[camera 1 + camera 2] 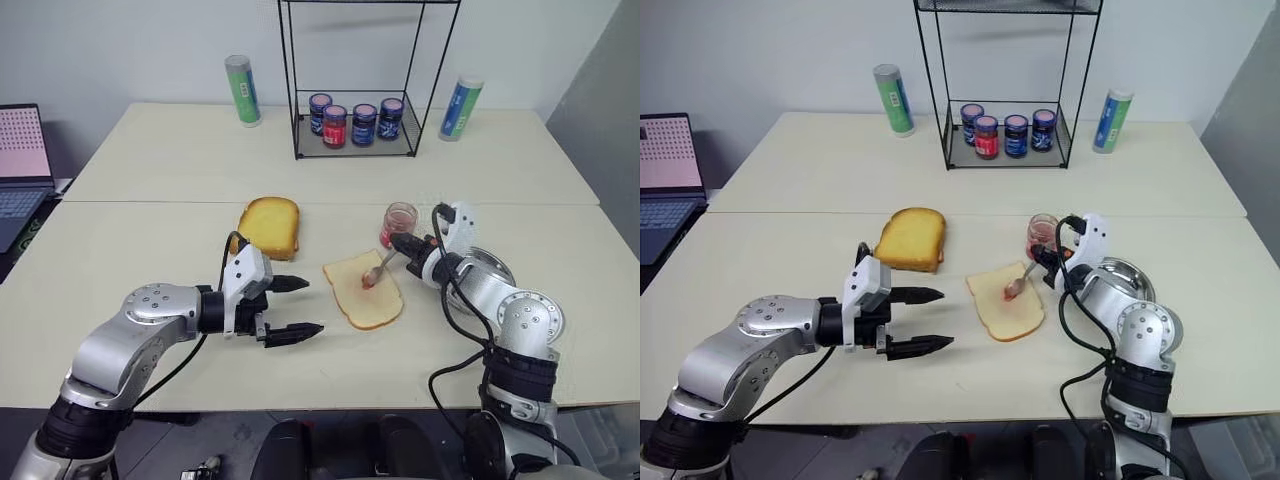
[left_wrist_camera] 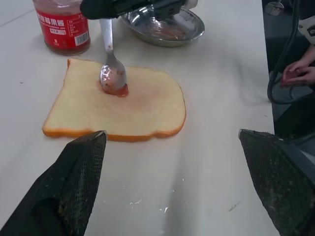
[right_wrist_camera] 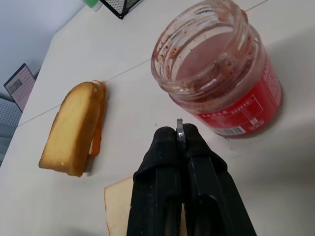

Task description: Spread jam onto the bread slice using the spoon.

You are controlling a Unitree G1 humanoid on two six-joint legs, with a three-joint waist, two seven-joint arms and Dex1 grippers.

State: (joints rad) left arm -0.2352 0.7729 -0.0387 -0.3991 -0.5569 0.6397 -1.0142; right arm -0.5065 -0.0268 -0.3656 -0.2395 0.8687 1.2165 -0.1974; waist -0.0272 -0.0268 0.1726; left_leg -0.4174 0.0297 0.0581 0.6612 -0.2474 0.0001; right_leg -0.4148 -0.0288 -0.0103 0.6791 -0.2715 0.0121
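On the pale square bread slice (image 2: 115, 105), the right gripper (image 1: 405, 245) clamps the slim silver spoon (image 2: 112, 69) in red jam (image 2: 118, 89) while the left gripper (image 1: 292, 307) stands spread.

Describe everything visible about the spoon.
The spoon is small, shiny silver metal with a slim handle. The right tool is shut on its handle end, so it slants down to the bread slice. Its bowl rests on the slice's pale face, smeared with red jam.
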